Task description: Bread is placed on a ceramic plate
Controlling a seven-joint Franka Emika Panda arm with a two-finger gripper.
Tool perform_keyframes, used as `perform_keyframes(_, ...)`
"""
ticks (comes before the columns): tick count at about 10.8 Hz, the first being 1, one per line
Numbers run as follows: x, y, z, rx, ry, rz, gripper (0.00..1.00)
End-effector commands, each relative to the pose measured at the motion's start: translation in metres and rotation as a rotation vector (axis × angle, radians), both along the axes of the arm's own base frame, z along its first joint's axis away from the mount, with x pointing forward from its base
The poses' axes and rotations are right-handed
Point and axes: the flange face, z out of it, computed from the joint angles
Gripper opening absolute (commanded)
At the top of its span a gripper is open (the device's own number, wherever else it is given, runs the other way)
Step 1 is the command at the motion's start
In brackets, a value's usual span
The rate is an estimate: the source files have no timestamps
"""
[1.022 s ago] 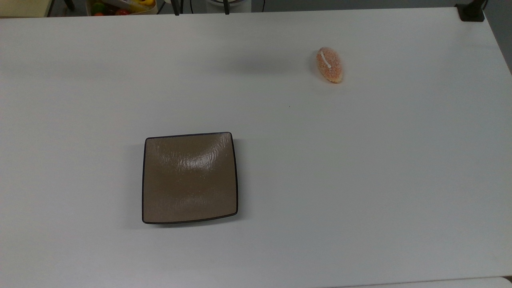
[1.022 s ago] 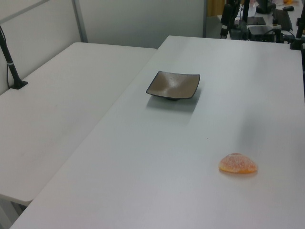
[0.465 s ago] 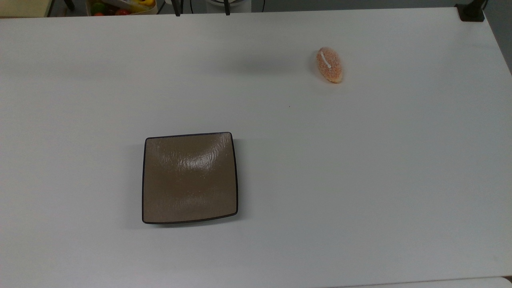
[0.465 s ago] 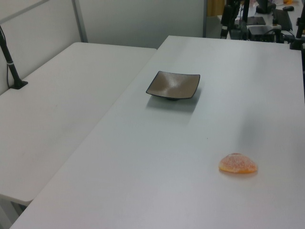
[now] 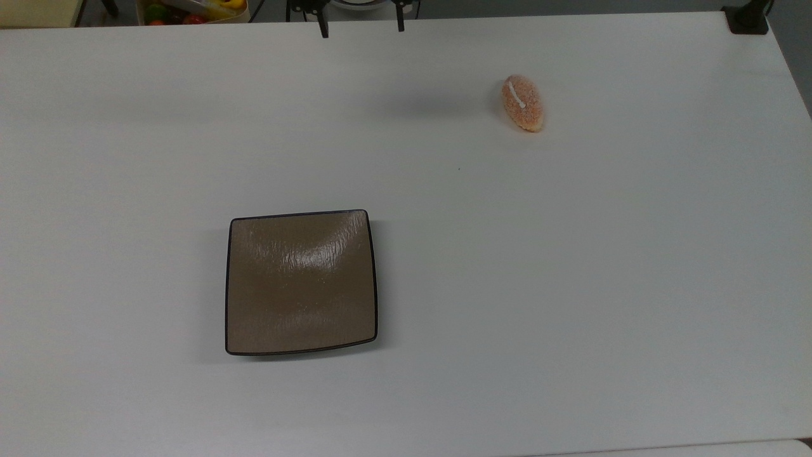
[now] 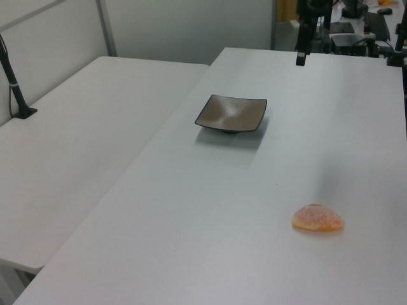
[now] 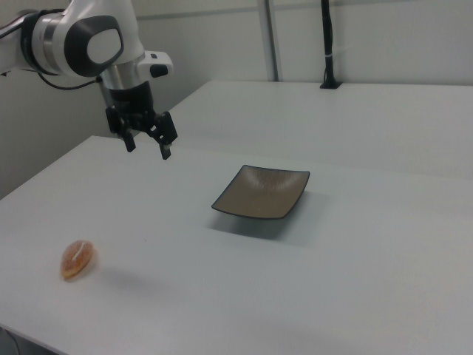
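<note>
1. Gripper (image 7: 148, 146) empty, fingers spread apart, high above table (image 5: 571, 285).
2. Bread (image 5: 522, 103) on table, right view's near left, well apart from ceramic plate (image 5: 301, 282).
3. Risk: bun rounded, may slip or squash under off-centre pinch.

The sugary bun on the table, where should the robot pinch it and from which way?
Probably from straight above, pinching the bread across its narrow middle. It lies flat and alone on the white table, a long oval with low rounded sides, so the short width suits the open gripper best. Turn the fingers to straddle the sides that run along its white stripe.
</note>
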Motion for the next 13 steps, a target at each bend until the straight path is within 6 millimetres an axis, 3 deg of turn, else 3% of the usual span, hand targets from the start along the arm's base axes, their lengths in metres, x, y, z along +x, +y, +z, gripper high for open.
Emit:
perform_keyframes(1, -0.027, 0.029, 0.008, 0.006, 0.053, 0.162, 1.0)
perform_keyframes(4, -0.053, 0.097, 0.01, -0.014, 0.083, 0.312, 1.0)
perform_keyframes(7, -0.071, 0.15, -0.002, -0.028, 0.095, 0.403, 1.0)
perform_keyframes(10, -0.078, 0.201, -0.045, -0.032, 0.174, 0.482, 1.0)
perform_keyframes(13, -0.089, 0.218, -0.096, -0.041, 0.194, 0.499, 1.0)
